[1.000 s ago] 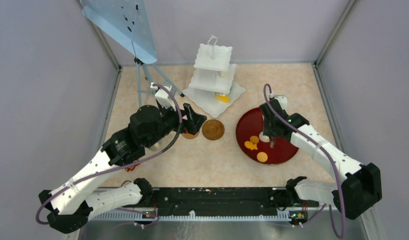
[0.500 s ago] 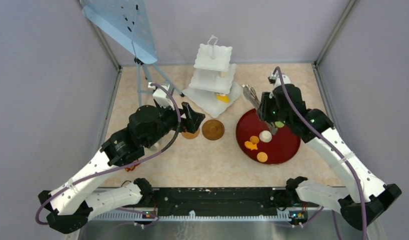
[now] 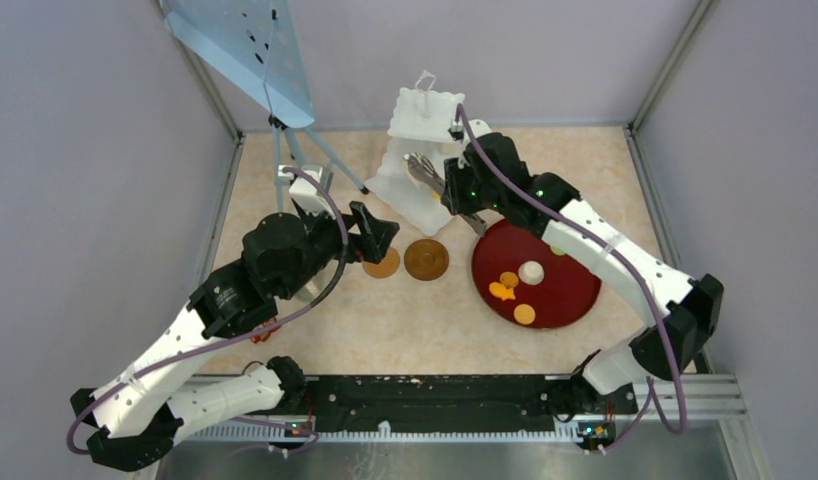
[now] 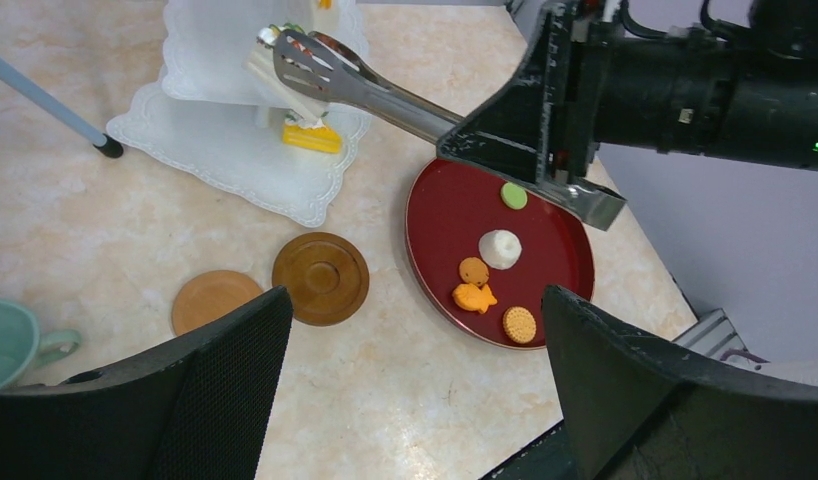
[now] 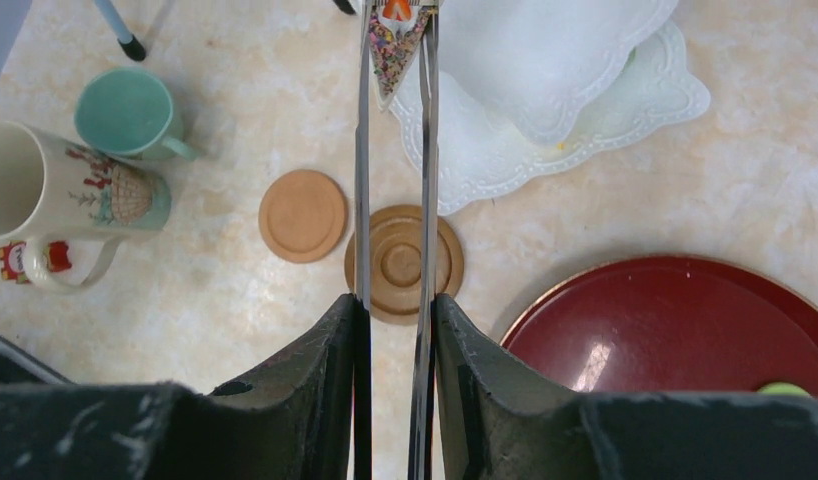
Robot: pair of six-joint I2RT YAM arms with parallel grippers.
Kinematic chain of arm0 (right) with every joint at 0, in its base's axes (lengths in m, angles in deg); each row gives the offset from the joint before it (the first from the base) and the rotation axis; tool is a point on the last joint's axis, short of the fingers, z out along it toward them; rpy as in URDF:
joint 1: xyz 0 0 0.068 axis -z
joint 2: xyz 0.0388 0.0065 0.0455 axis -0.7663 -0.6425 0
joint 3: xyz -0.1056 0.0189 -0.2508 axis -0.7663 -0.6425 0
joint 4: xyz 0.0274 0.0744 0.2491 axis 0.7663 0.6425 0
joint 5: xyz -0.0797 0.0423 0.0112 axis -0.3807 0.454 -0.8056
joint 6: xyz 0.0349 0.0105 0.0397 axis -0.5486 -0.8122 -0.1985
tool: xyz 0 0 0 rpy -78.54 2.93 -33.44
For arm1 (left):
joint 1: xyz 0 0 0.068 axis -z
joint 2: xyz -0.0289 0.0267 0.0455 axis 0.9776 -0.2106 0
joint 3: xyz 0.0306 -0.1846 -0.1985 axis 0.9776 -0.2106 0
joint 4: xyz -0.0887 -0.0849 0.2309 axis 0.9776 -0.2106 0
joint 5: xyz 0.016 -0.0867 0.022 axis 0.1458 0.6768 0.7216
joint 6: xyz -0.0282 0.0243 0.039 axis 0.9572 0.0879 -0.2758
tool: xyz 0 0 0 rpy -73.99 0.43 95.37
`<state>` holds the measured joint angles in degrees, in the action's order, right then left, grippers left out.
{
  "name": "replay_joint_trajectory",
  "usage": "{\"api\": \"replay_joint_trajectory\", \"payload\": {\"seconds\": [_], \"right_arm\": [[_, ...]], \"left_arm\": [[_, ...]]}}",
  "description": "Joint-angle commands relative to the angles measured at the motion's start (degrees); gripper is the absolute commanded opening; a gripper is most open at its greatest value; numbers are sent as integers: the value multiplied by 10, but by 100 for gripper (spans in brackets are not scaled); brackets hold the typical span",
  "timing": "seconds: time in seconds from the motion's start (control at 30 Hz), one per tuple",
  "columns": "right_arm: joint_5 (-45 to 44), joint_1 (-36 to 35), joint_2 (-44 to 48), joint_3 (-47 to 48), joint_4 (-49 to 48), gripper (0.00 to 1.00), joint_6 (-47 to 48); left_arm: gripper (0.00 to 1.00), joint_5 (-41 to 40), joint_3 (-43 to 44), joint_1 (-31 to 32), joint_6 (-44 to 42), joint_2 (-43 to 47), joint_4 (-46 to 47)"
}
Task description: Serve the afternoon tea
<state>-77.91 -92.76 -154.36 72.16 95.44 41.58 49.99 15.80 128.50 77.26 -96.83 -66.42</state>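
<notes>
Grey walls close the bench (image 3: 415, 320) on the left, right and far sides, and a blue perforated board (image 3: 250, 50) leans in over the far left corner. The widest bare stretch lies near, between the light coaster (image 4: 217, 300), the dark coaster (image 4: 321, 278) and the arms' bases. The right arm's fingers (image 5: 325, 350) are clamped narrow on the metal tongs (image 4: 385, 95), whose tips pinch a sprinkled wedge (image 5: 395, 45) at the white tiered stand (image 3: 425, 110) in the far middle. The left arm's fingers (image 4: 215, 380) gape wide, holding nothing, near the light coaster. The teal cup (image 5: 130, 115) and cream mug (image 5: 55, 190), close together left of the coasters, show in the right wrist view; overhead the left arm covers them. The left wrist view shows the red tray (image 4: 445, 240) best: orange fish (image 4: 474, 297), orange discs (image 4: 519, 323), a white round (image 4: 501, 248), a green round (image 4: 513, 195), plus a yellow wedge (image 4: 312, 135) on the stand's bottom tier. The mug's print is pictures; any lettering is too small to read
</notes>
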Motion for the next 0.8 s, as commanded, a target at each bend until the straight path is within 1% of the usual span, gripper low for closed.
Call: {"api": "replay_joint_trajectory", "payload": {"seconds": [0.0, 0.13, 0.2, 0.3, 0.4, 0.53, 0.6, 0.77], "right_arm": [[-37, -7, -45, 62, -56, 19, 7], [-75, -10, -99, 100, -54, 18, 8], [-78, -11, -122, 111, -63, 19, 11], [-83, -13, -145, 122, -78, 19, 10], [-114, -19, -167, 134, -84, 19, 9], [-136, -23, -192, 145, -92, 22, 13], [-141, -24, -203, 149, -93, 25, 13], [-138, -26, -205, 150, -94, 40, 12]], "left_arm": [[99, -19, 24, -1, -3, 8, 0], [99, -24, 29, -1, -8, 7, -5], [99, -26, 30, -1, -9, 8, -7], [99, -28, 28, -1, -10, 9, -9], [99, -27, 28, -1, -11, 9, -10], [99, -29, 29, -1, -13, 9, -10], [99, -29, 29, -1, -14, 8, -10], [99, -29, 29, -1, -14, 8, -10]]}}
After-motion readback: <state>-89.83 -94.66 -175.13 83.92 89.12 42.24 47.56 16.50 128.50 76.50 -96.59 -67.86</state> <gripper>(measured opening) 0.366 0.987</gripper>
